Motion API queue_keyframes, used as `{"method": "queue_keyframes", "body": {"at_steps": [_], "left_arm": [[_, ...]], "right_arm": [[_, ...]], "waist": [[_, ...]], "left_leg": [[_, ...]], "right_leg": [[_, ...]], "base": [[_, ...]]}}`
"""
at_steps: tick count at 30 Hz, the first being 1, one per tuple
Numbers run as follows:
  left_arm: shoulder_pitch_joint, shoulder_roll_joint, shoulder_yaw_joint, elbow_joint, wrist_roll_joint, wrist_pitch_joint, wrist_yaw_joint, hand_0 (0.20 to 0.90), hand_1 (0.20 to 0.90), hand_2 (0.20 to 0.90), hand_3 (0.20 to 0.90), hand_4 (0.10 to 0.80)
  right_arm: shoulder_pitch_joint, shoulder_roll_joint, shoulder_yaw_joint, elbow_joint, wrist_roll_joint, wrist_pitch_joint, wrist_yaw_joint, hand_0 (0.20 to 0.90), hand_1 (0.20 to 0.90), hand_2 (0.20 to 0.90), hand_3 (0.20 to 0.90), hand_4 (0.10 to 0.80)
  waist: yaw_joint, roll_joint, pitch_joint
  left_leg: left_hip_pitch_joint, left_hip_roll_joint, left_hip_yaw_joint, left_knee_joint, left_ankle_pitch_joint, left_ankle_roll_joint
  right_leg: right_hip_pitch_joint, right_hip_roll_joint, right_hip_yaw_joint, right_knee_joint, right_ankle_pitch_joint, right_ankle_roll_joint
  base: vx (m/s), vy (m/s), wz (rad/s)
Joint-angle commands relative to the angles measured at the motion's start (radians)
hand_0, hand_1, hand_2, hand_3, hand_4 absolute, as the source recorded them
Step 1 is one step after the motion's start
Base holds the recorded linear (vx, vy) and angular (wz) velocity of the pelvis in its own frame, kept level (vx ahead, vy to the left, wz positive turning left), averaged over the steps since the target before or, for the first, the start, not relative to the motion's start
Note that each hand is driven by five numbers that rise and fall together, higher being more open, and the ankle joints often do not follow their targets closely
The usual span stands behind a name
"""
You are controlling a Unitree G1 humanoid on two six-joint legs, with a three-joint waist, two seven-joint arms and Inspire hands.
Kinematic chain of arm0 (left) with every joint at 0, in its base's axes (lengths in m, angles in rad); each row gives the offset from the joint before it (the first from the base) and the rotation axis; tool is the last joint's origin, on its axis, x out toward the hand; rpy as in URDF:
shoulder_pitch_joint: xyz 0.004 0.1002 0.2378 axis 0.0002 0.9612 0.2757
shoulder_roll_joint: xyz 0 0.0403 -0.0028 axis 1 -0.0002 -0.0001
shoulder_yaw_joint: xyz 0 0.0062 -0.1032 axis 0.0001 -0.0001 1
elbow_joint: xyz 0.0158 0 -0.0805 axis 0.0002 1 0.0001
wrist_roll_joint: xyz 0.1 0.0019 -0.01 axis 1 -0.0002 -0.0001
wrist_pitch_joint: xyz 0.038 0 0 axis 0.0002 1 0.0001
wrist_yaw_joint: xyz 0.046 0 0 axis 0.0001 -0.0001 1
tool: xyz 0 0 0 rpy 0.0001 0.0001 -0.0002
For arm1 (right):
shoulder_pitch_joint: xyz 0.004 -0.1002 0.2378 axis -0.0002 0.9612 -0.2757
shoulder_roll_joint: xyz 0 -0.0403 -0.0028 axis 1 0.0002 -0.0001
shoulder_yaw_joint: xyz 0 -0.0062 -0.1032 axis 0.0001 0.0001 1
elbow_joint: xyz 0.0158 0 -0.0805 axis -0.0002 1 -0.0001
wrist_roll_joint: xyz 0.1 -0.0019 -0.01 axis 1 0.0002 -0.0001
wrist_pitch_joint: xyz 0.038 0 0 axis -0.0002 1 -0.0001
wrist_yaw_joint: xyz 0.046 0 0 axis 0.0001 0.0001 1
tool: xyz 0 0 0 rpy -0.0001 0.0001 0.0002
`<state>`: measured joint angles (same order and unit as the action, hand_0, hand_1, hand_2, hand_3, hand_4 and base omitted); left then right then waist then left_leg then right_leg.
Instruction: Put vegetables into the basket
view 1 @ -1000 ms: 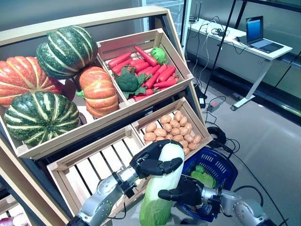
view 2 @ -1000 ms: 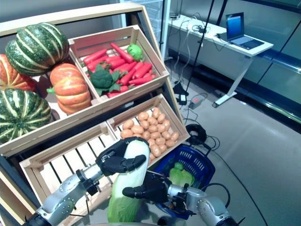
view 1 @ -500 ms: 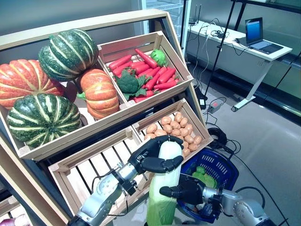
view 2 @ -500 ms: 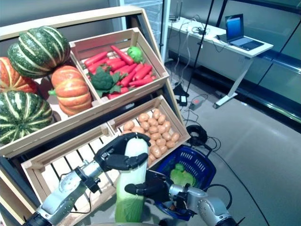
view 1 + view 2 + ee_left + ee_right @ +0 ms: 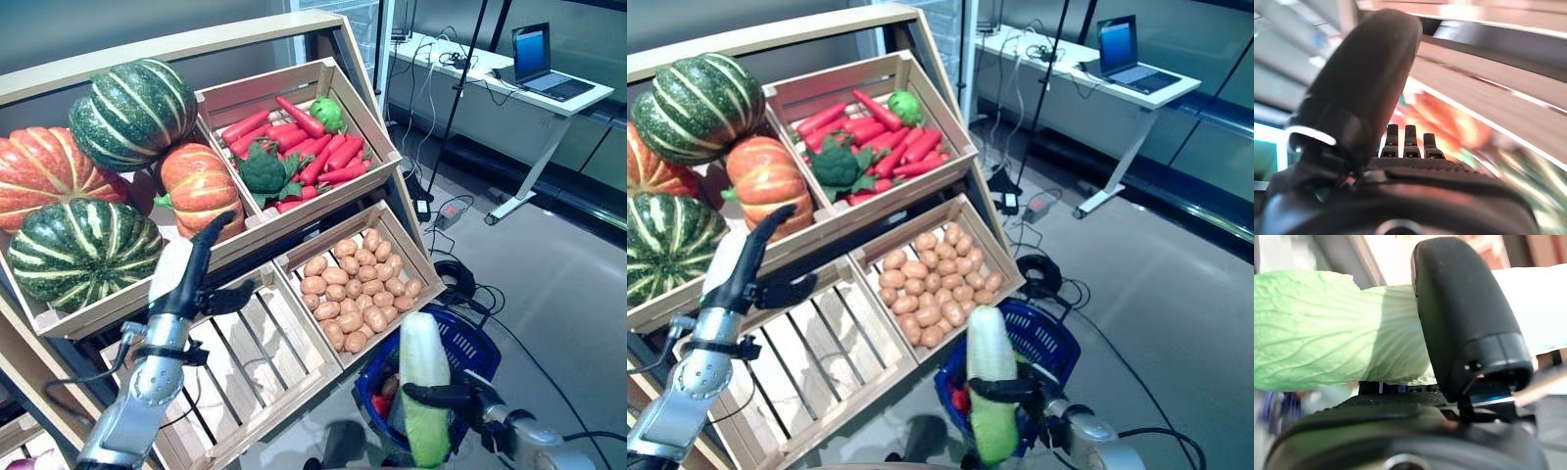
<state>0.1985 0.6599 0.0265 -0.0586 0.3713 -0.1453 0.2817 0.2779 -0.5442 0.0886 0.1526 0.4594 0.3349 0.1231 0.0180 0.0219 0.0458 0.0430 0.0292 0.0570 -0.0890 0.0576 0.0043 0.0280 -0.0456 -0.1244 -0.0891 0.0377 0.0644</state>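
My right hand [image 5: 446, 396] is shut on a long pale-green napa cabbage [image 5: 423, 377] and holds it upright just above the near rim of the blue plastic basket [image 5: 478, 341] on the floor. In the right wrist view the thumb [image 5: 1464, 323] presses across the cabbage [image 5: 1327, 333]. Something red [image 5: 380, 403] lies in the basket beside the cabbage. My left hand [image 5: 196, 262] is open with straight fingers, raised in front of the wooden stand near an orange pumpkin [image 5: 196, 186]. It holds nothing, and its fingers [image 5: 1405, 142] are straight in the left wrist view.
The wooden stand [image 5: 294, 220] of crates rises to the left of the basket, with an empty slatted crate [image 5: 245, 352] at its lower front. A white desk with a laptop [image 5: 534, 73] stands at the back right. Grey floor lies to the right of the basket.
My left hand let go of the cabbage and swung left to the stand. My right hand now holds the cabbage alone and has carried it right, over the basket.
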Motion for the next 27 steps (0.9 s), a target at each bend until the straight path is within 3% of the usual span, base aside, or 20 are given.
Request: {"method": "queue_keyframes", "body": {"at_steps": [1,7,12,15,20,24,27], "left_arm": [[-0.049,0.084,0.091,-0.014,0.038,0.008,0.052,0.9,0.9,0.9,0.9,0.8],[-0.086,0.041,-0.008,0.076,0.012,0.11,0.093,0.9,0.9,0.9,0.9,0.8],[-0.259,0.009,-0.132,0.219,-0.118,0.152,0.274,0.9,0.9,0.9,0.9,0.8],[-0.336,-0.002,-0.177,0.244,-0.197,0.122,0.386,0.9,0.9,0.9,0.9,0.8],[-0.432,-0.042,-0.23,0.253,-0.281,-0.005,0.5,0.9,0.9,0.9,0.9,0.8],[-0.497,-0.068,-0.266,0.22,-0.36,-0.085,0.472,0.9,0.9,0.9,0.9,0.8],[-0.514,-0.072,-0.287,0.197,-0.387,-0.11,0.439,0.9,0.9,0.9,0.9,0.8]], "right_arm": [[-0.034,-0.011,-0.064,-0.08,-0.022,-0.101,-0.145,0.3,0.3,0.3,0.3,0.4],[-0.099,0.05,-0.1,-0.036,0.024,-0.194,-0.344,0.3,0.3,0.3,0.3,0.4],[-0.339,0.053,-0.1,0.105,0.187,-0.371,-0.479,0.3,0.3,0.3,0.3,0.4],[-0.444,0.042,-0.107,0.144,0.296,-0.49,-0.492,0.3,0.3,0.3,0.3,0.4],[-0.603,0.02,-0.13,0.266,0.45,-0.624,-0.533,0.3,0.3,0.3,0.3,0.4],[-0.71,-0.008,-0.138,0.336,0.51,-0.678,-0.539,0.3,0.3,0.3,0.3,0.4],[-0.757,-0.028,-0.155,0.357,0.579,-0.676,-0.546,0.3,0.3,0.3,0.3,0.4]], "waist": [[-0.019,-0.049,-0.018],[-0.027,-0.038,0.027],[-0.022,-0.007,0.195],[-0.011,0.009,0.285],[0.018,0.023,0.41],[0.042,0.022,0.474],[0.056,0.023,0.474]], "left_leg": [[-0.017,-0.003,-0.025,0.002,-0.026,-0.028],[-0.055,-0.008,-0.019,0.002,-0.023,-0.024],[-0.183,-0.011,-0.036,0.002,0.018,-0.025],[-0.251,-0.014,-0.038,0.002,0.04,-0.026],[-0.398,-0.022,-0.059,0.046,0.078,-0.036],[-0.551,-0.059,-0.073,0.174,0.075,-0.035],[-0.656,-0.081,-0.09,0.279,0.05,-0.036]], "right_leg": [[0.011,-0.069,-0.02,0.002,0.049,0.042],[-0.04,-0.059,-0.004,0.009,0.051,0.042],[-0.175,-0.042,0.002,0.049,0.064,0.026],[-0.24,-0.032,0.0,0.07,0.069,0.02],[-0.378,-0.031,-0.034,0.162,0.058,0.012],[-0.501,-0.05,-0.074,0.242,0.061,0.01],[-0.592,-0.068,-0.092,0.324,0.04,0.011]], "base": [[0.0,0.0,0.0],[-0.035,-0.042,-0.02],[-0.342,-0.028,-0.06],[-0.253,-0.054,0.02],[-0.201,-0.076,0.08],[-0.208,-0.113,0.2],[-0.101,-0.09,0.23]]}}
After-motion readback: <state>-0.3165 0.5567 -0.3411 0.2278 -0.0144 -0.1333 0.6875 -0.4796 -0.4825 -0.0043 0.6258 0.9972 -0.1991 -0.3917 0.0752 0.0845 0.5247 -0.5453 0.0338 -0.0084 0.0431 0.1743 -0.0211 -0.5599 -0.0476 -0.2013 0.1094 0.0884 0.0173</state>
